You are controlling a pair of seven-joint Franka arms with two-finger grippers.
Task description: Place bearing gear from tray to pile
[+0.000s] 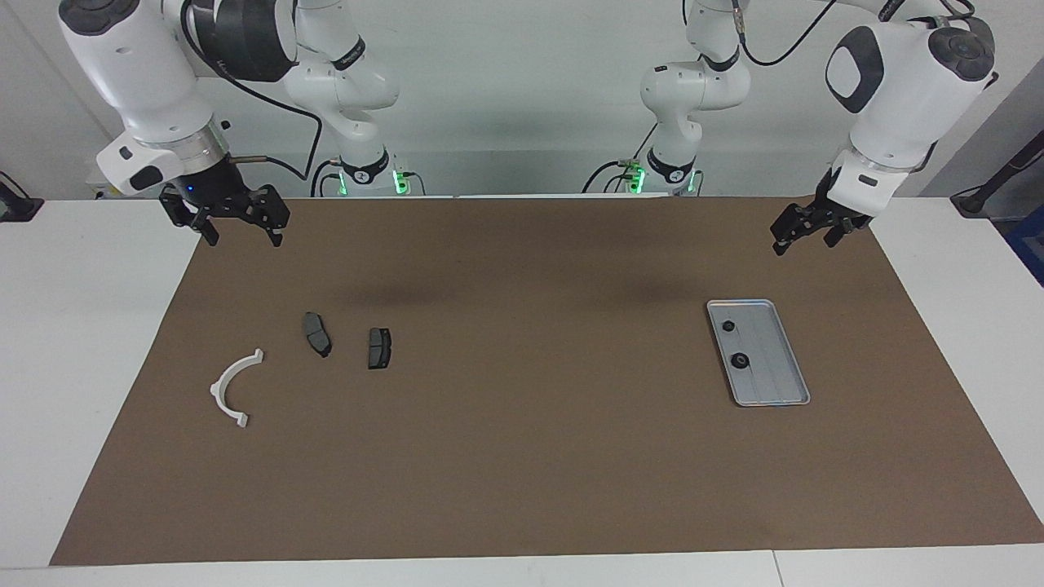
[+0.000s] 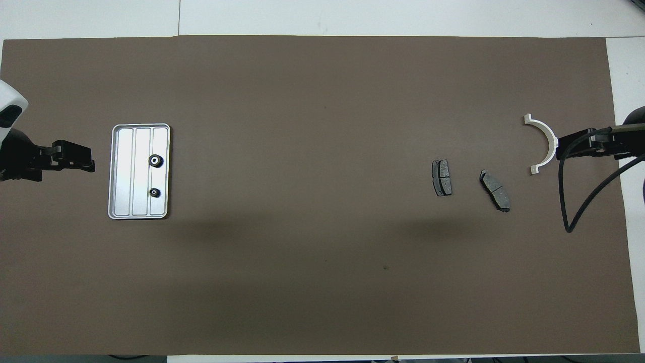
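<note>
The silver-grey ridged tray (image 1: 771, 383) (image 2: 123, 171) lies toward the left arm's end of the brown mat. It holds two small dark gears: a larger one (image 1: 740, 361) (image 2: 156, 161) and a smaller one (image 1: 728, 326) (image 2: 154, 192) nearer to the robots. The pile lies toward the right arm's end: a white semicircular bracket (image 1: 232, 387) (image 2: 546, 138) and two dark brake pads (image 1: 317, 333) (image 1: 379, 348) (image 2: 495, 197) (image 2: 442, 184). My left gripper (image 1: 806, 243) (image 2: 90, 162) hangs open and empty in the air over the mat, apart from the tray. My right gripper (image 1: 245, 238) (image 2: 560, 148) hangs open and empty over the mat's edge.
The brown mat (image 1: 522, 456) covers most of the white table (image 1: 81, 326). A black cable (image 2: 579, 201) hangs from the right arm over the mat beside the bracket. The arm bases stand at the robots' edge of the table.
</note>
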